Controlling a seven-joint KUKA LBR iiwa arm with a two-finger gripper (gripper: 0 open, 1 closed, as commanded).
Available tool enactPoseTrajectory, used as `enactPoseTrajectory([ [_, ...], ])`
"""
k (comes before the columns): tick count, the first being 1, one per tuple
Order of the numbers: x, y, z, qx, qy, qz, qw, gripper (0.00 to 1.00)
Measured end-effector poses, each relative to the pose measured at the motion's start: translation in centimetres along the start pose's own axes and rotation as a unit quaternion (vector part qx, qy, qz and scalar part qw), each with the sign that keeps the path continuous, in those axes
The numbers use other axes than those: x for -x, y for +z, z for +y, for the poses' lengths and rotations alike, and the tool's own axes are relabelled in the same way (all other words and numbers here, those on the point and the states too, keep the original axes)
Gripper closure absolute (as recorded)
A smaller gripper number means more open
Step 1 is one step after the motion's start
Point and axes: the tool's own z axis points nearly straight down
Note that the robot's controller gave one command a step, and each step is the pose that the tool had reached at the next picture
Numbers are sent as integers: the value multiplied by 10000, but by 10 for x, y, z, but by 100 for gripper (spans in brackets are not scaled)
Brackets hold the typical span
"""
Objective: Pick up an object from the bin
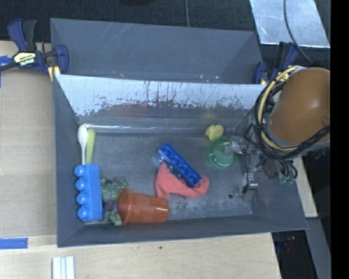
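Note:
My gripper (249,182) hangs low over the bin floor near the right wall, with nothing visible in it. Just to its left lies a translucent green round piece (220,154), and a small yellow thing (214,132) sits right behind that. Further left, a blue studded bar (179,165) lies slantwise on top of a pink cloth (183,186) in the middle of the bin.
An orange cup (143,207) lies on its side at the front. Next to it are a grey-green toy (111,191) and a big blue brick (88,193) in the front left corner. A white and yellow spoon (85,142) lies along the left wall.

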Motion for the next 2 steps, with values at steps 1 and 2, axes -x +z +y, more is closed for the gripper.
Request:
enactPoseTrajectory([
  [1, 2, -4, 0, -5, -15, -41, 10000, 0],
  [2, 58, 42, 32, -9, 341, -93, 9994, 0],
])
